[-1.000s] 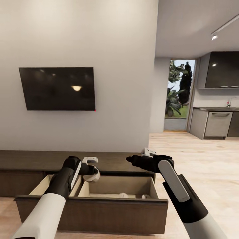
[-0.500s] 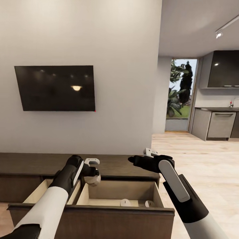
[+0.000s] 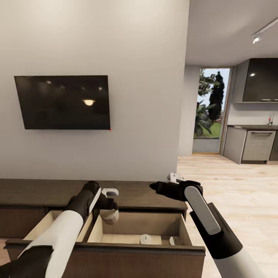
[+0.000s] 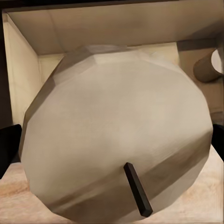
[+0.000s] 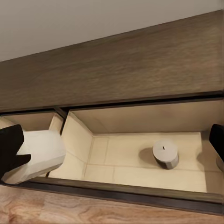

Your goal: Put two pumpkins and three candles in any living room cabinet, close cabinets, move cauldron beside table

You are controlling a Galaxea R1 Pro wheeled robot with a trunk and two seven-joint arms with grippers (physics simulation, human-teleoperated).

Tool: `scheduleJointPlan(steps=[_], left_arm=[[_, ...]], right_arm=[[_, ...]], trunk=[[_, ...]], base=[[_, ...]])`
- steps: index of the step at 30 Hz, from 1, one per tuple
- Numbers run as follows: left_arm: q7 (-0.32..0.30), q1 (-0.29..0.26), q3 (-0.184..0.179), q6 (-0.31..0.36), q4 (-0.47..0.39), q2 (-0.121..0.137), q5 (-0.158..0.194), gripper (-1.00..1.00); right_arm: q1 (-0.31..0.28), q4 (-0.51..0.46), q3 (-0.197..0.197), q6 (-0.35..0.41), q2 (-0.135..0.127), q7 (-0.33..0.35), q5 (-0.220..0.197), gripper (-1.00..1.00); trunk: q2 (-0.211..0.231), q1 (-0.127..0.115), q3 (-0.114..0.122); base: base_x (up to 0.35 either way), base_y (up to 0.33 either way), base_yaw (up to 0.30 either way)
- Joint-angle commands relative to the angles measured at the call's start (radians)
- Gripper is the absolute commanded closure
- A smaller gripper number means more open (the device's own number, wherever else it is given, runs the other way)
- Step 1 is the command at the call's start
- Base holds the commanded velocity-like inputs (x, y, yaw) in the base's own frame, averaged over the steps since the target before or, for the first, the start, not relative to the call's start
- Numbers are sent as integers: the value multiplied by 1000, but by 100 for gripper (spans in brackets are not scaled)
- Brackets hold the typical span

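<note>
- Candle [image 3: 109, 215], pale and stubby, is clamped in the left gripper [image 3: 108, 210] over the open cabinet drawer [image 3: 135, 247], at its far left corner.
- Two candles [image 3: 145, 239] already lie inside, to the right.
- Lower it clear of the drawer wall before releasing.
- Right gripper [image 3: 154, 187] hovers above the cabinet top; I cannot tell how far its jaws are parted.

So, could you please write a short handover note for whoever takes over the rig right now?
Left hand: shut on a pale candle, held over the open cabinet drawer.
Right hand: empty, hovering above the cabinet top; open or shut is unclear.
Done: two candles stand on the drawer floor.
Left: release the third candle, stow both pumpkins, close the drawers, and set the cauldron next to the table.
</note>
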Motion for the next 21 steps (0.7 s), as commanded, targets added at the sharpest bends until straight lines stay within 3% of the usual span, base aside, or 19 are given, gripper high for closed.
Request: scheduleJointPlan(steps=[1, 11, 21], left_arm=[[-8, -5, 5, 3, 9, -2, -13, 100], [-4, -13, 5, 3, 28, -5, -16, 100], [-3, -15, 4, 3, 66, -4, -20, 100]], right_arm=[[-1, 3, 1, 1, -1, -10, -9, -100], [-1, 57, -26, 1, -1, -19, -9, -100], [-1, 51, -28, 6, -1, -29, -19, -100]], trunk=[[-1, 0, -1], [-1, 0, -1], [-1, 0, -1]], base=[[5, 0, 0], [30, 2, 0], [82, 24, 0]])
